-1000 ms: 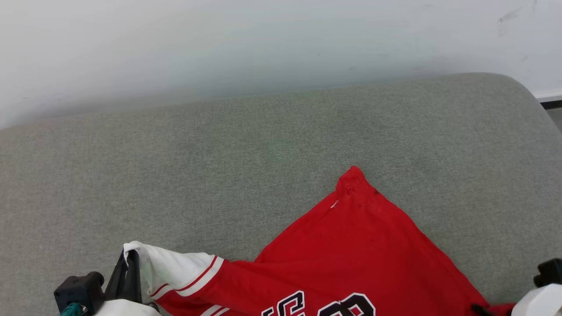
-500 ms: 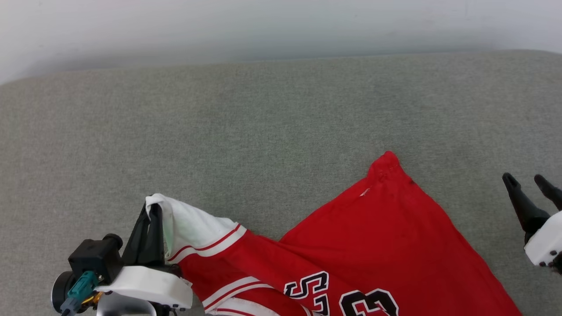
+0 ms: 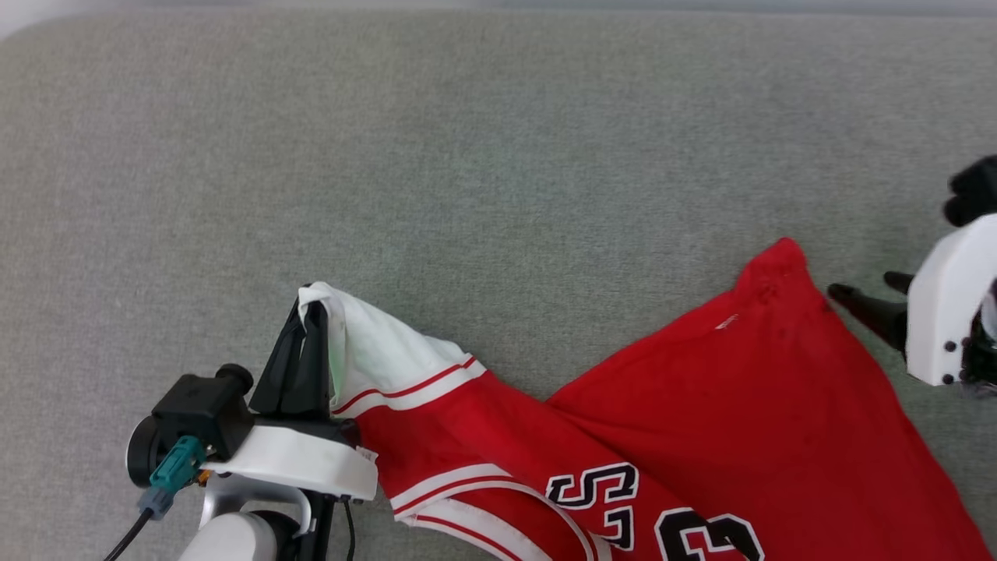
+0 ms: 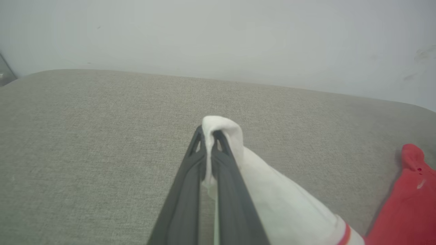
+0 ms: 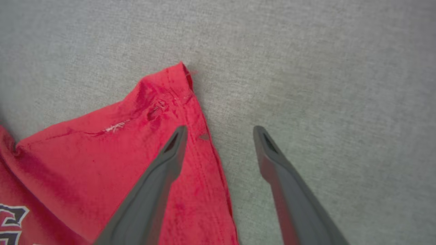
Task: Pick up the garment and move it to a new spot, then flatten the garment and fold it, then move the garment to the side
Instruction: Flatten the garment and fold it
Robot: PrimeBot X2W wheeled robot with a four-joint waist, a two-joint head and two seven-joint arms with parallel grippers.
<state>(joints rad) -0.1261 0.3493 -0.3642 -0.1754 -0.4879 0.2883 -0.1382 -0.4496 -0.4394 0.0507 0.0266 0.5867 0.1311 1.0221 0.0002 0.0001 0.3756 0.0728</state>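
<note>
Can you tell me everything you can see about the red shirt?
The red shirt is soft cloth with a white sleeve trimmed in red stripes, and black letters outlined in white. It lies spread, a bit wrinkled, on the grey cushion. The left gripper is shut on the sleeve's tip, holding it up. The open right gripper is by its pointed red corner; whether it touches, I can't tell.

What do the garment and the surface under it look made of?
Garment: soft, thin, matte fabric, likely a knit; it drapes and creases, with a stitched hem. Surface: grey-green woven upholstery, probably padded, going by its flecked weave and rounded edge.
</note>
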